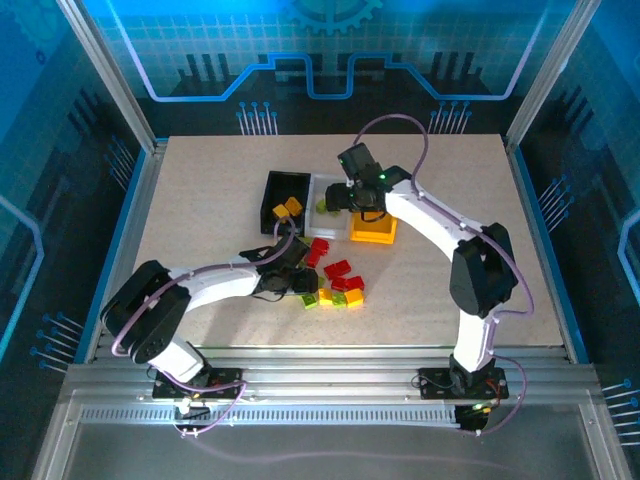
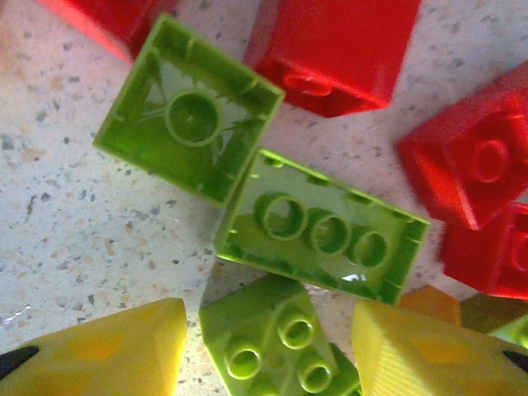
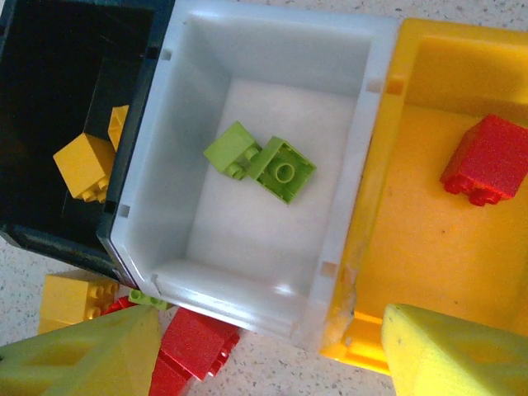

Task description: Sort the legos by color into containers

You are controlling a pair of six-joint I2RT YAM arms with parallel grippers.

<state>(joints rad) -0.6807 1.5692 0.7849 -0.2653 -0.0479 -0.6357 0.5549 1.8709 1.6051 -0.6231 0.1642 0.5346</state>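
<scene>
Legos (image 1: 340, 283) under downturned left end effector (image 2: 268, 318), parted astride a green brick (image 2: 262, 351); right end effector (image 3: 271, 320) wide.

Left pincer (image 2: 268, 351) and right pincer (image 3: 268, 359) both point down, jaws apart.

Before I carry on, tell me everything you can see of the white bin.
The white bin is a small open-topped rectangular tub of glossy white plastic with thin walls and small notches along its rim. It stands upright on the speckled table, middle of a row: the black bin appears pressed to one long side, the yellow bin to the other. Inside lie two lime green bricks, touching each other near the floor's middle. Red bricks lie outside by one short wall.
</scene>
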